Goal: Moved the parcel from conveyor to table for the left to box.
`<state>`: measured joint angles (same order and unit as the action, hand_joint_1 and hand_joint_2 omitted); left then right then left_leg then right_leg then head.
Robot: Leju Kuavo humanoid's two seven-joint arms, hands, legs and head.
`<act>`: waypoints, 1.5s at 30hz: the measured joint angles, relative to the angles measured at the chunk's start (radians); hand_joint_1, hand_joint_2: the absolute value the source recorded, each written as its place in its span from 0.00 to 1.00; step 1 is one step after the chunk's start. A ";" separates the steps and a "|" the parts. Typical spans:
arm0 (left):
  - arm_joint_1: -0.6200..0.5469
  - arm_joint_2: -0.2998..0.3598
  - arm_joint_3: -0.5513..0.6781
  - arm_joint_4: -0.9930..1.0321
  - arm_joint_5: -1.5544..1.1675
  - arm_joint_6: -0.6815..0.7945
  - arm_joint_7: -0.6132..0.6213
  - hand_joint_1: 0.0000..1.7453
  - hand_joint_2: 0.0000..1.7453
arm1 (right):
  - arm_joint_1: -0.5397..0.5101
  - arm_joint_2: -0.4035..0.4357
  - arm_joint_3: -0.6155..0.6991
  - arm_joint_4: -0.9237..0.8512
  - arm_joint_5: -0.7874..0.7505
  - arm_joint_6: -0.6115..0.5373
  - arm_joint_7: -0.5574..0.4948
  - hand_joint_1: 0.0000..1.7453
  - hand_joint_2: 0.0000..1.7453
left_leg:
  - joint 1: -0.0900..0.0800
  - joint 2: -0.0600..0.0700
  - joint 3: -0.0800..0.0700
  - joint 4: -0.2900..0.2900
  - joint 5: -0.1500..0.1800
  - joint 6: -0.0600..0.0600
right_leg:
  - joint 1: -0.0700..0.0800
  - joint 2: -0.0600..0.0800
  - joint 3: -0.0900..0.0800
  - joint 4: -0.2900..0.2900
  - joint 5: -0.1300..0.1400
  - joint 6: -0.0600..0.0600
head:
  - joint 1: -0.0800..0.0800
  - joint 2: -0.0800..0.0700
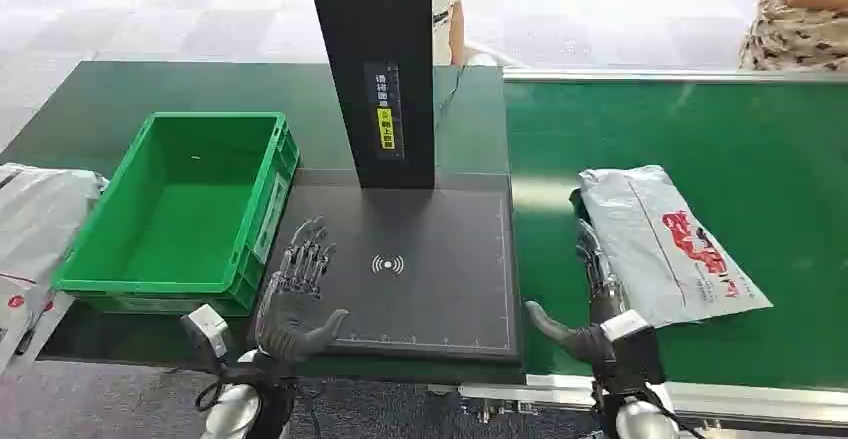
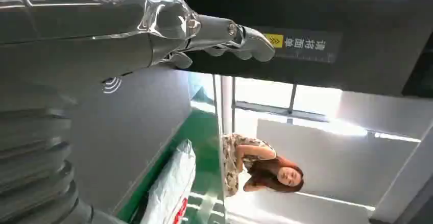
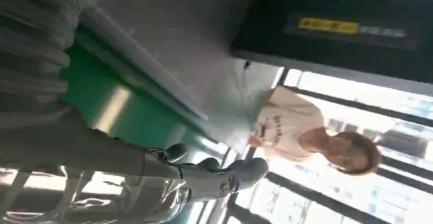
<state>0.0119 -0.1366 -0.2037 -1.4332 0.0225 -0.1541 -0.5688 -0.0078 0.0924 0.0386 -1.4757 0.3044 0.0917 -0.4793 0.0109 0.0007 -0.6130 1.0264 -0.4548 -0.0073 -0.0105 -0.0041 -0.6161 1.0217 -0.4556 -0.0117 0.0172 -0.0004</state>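
Observation:
A grey plastic parcel (image 1: 668,244) with red print lies on the green conveyor belt (image 1: 760,149) at the right; its edge is also in the left wrist view as the parcel (image 2: 171,185). My right hand (image 1: 598,304) hovers open just left of the parcel, fingers stretched along its near left edge, thumb spread toward the scanner. My left hand (image 1: 298,294) is open over the front left corner of the dark scanner pad (image 1: 420,269), holding nothing. The green box (image 1: 190,209) stands empty to its left.
A black scanner column (image 1: 378,69) rises behind the pad. More grey parcels (image 1: 30,229) lie at the far left edge. One person (image 1: 450,9) stands behind the column and another (image 1: 800,14) sits at the back right.

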 measured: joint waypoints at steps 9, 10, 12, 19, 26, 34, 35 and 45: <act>-0.002 0.010 -0.027 0.040 0.004 -0.030 -0.018 0.00 1.00 | -0.261 -0.202 -0.167 0.321 0.328 -0.213 0.145 0.00 1.00 | -0.003 0.000 0.000 0.002 0.001 0.003 | -0.003 0.000 0.001 0.000 0.003 0.003 | 0.000 0.000; -0.003 0.011 -0.033 0.045 0.006 -0.031 -0.020 0.00 1.00 | -0.295 -0.229 -0.182 0.375 0.348 -0.229 0.153 0.00 1.00 | -0.003 -0.001 -0.001 0.002 0.002 0.003 | -0.003 0.000 0.001 0.000 0.003 0.003 | 0.000 0.000; -0.004 0.015 -0.042 0.059 0.013 -0.029 -0.030 0.00 1.00 | -0.365 -0.275 -0.200 0.485 0.374 -0.244 0.175 0.00 1.00 | -0.004 0.000 -0.001 0.002 0.002 0.004 | -0.004 0.000 0.001 0.000 0.003 0.003 | 0.000 0.000; -0.008 0.043 -0.065 0.084 0.042 -0.013 -0.048 0.00 1.00 | -0.560 -0.373 -0.189 0.838 0.486 -0.040 0.364 0.00 1.00 | -0.002 0.000 0.000 0.002 0.001 0.004 | -0.003 0.000 0.000 0.000 0.003 0.003 | 0.000 0.000; -0.028 0.053 -0.071 0.101 0.058 0.010 -0.045 0.00 1.00 | -0.656 -0.413 -0.088 1.031 0.559 0.223 0.410 0.00 1.00 | -0.002 0.000 0.000 0.002 0.001 0.004 | -0.003 0.000 0.000 0.001 0.003 0.003 | 0.000 0.000; -0.011 0.058 -0.071 0.099 0.061 0.028 -0.035 0.00 1.00 | -0.699 -0.406 -0.012 1.100 0.560 0.253 0.353 1.00 1.00 | -0.002 0.000 -0.001 0.002 0.001 0.004 | -0.002 0.000 0.001 0.000 0.002 0.003 | 0.000 0.000; 0.000 0.059 -0.070 0.096 0.061 0.028 -0.035 0.00 1.00 | -0.699 -0.404 -0.006 1.104 0.559 0.235 0.353 1.00 1.00 | -0.002 0.000 -0.001 0.002 0.001 0.004 | -0.003 0.000 0.001 0.000 0.002 0.003 | 0.000 0.000; 0.038 0.065 -0.070 0.064 0.057 0.029 -0.027 0.00 1.00 | -0.699 -0.399 0.004 1.110 0.533 0.160 0.325 1.00 1.00 | -0.002 -0.001 -0.001 0.002 0.001 0.004 | -0.003 -0.001 0.001 0.000 0.002 0.003 | 0.000 0.000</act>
<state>0.0497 -0.0713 -0.2735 -1.3691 0.0797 -0.1251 -0.5955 -0.7072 -0.3063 0.0427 -0.3658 0.8369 0.2521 -0.1541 0.0087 -0.0004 -0.6136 1.0283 -0.4534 -0.0033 -0.0130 -0.0053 -0.6154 1.0220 -0.4536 -0.0083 0.0172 -0.0004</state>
